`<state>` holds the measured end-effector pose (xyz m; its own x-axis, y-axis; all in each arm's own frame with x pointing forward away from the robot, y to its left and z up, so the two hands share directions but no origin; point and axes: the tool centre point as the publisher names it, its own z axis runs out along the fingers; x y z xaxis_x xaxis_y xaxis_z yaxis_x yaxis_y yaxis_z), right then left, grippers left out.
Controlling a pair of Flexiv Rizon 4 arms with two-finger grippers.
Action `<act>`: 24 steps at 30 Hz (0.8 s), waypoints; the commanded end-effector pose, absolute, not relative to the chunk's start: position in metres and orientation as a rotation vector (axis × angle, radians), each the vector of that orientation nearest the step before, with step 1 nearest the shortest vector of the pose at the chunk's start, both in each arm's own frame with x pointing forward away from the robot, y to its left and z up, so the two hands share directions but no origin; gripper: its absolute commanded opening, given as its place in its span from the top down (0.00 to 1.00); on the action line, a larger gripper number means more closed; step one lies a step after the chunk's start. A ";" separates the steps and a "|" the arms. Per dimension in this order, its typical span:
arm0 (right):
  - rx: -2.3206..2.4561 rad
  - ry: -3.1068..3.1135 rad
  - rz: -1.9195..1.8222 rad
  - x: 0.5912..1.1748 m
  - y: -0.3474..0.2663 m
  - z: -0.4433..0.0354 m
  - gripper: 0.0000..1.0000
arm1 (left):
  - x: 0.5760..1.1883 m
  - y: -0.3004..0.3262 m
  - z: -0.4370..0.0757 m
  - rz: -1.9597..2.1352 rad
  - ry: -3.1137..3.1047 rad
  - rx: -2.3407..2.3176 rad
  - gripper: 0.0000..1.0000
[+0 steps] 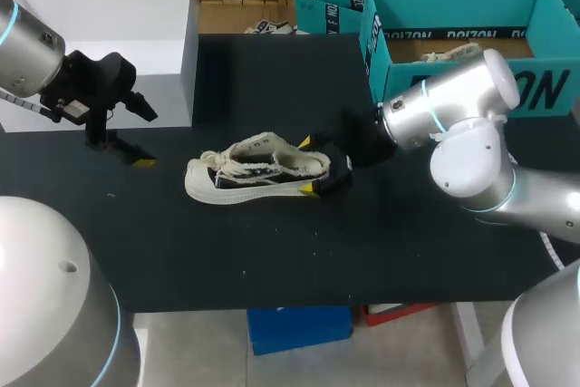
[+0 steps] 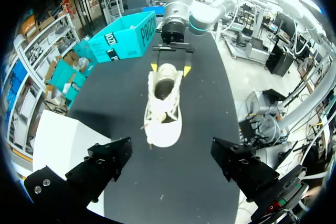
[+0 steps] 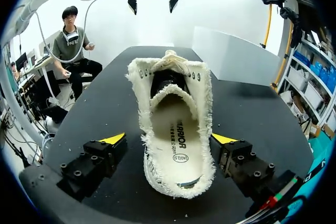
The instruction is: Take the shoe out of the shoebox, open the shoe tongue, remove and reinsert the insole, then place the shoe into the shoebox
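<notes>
While the left gripper (image 2: 170, 153) hangs released above the black table (image 2: 210, 103) in the left wrist view, its two dark fingers (image 2: 107, 161) stand wide apart with nothing between them, and the cream canvas shoe (image 2: 164, 108) lies on its sole ahead of them, toe toward this gripper. At the shoe's far end the right gripper (image 2: 170, 67) straddles the heel, the teal shoebox (image 2: 123, 38) sits beyond and to one side, and a white box (image 2: 58, 140) rests just beside the left gripper. From the right wrist view the shoe's heel lies between the right gripper's yellow tips (image 3: 114, 139), which flank it loosely: one tip is close to the frayed collar, the other shows a strip of bare table, so nothing is grasped. The printed insole (image 3: 176, 135) lies flat inside the shoe. Seen from the head view, the shoe rests near the table's middle, well apart from the shoebox at the far right corner, with the left gripper off to the left near the white box.
</notes>
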<state>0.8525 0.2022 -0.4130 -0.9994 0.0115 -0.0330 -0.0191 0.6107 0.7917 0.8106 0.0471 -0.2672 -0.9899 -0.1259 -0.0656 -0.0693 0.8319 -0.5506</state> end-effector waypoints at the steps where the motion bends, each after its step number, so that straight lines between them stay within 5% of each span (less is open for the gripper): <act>1: -0.005 2.784 1.385 0.856 0.205 -0.423 0.00 | 0.810 0.047 -0.269 -0.870 2.906 -0.153 0.00; 24: 0.016 2.774 1.343 0.852 0.189 -0.400 0.00 | 0.810 0.047 -0.269 -0.870 2.906 -0.153 0.00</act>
